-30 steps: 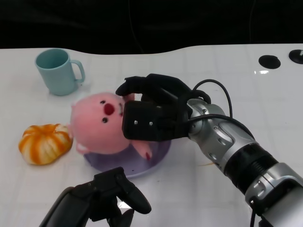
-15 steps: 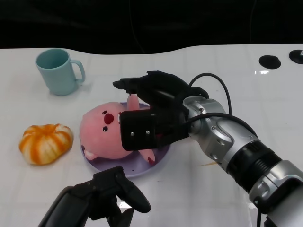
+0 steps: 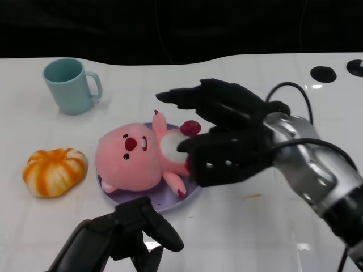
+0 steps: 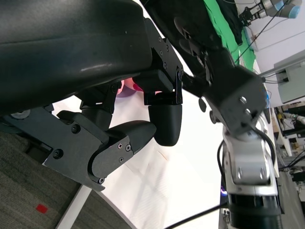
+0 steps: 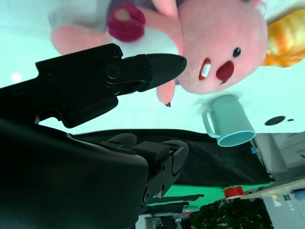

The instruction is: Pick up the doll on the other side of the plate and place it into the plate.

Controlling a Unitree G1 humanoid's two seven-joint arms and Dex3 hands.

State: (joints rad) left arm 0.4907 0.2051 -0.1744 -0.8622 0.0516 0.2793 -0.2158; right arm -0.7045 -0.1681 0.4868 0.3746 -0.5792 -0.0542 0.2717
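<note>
Black hands on silver forearms

The right hand (image 3: 227, 141) is matte black with small silver screws on its blocky shell; behind it, a glossy silver forearm (image 3: 309, 164) with black cable. The left hand (image 3: 122, 238) is all black.

Pink doll (image 3: 136, 156), lilac plate (image 3: 153, 202), teal mug (image 3: 71, 86), orange-and-white striped pumpkin (image 3: 55, 171)

Hidden and cut-off parts

The right hand (image 3: 227, 141) covers the doll's (image 3: 136, 161) lower body and the plate's (image 3: 161, 203) right rim. The left hand (image 3: 122, 241) is cut off by the head view's bottom edge.
</note>
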